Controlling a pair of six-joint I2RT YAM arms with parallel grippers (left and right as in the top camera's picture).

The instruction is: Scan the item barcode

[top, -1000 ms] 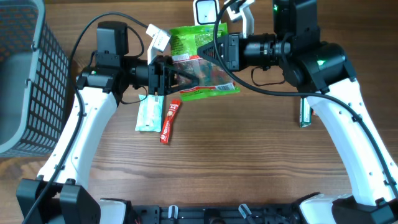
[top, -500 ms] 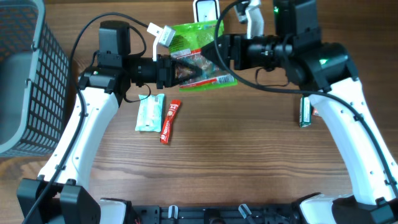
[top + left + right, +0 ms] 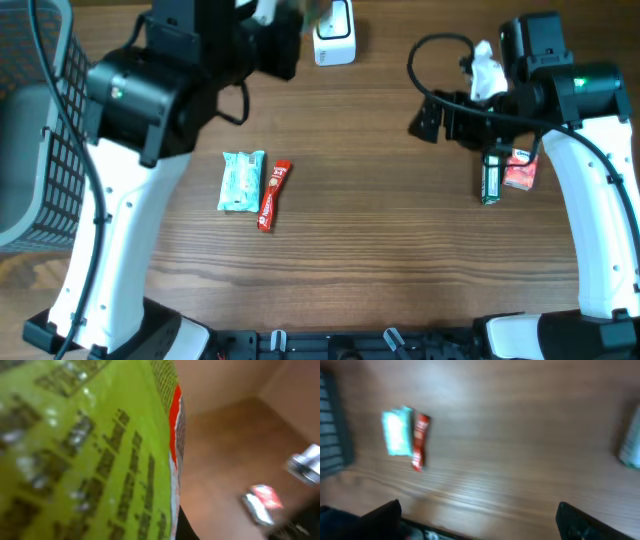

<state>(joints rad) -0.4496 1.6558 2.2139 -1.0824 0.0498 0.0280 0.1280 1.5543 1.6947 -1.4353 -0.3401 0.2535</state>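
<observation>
1. Nearest the front edge, the wooden table (image 3: 400, 290) lies bare, so either arm has plenty of room to swing there.
2. Mid-table on the left, a teal packet (image 3: 242, 181) and a red stick (image 3: 273, 195) lie flat side by side. On the right, a dark green bar (image 3: 489, 180) sits just beside a small red packet (image 3: 520, 173). They look like goods waiting their turn.
3. The right gripper (image 3: 477, 506) hovers over the boards with its jaws spread wide and nothing between them. I'd guess it is parked clear of the scanning spot.
4. Farther back, the left gripper (image 3: 283, 42) is clamped on the green bag (image 3: 90, 450), raised high just left of the white scanner (image 3: 333, 30). That is probably to show it the code, though I can't make out a barcode.
5. The basket (image 3: 40, 130) crowds the left arm's outer side.
</observation>
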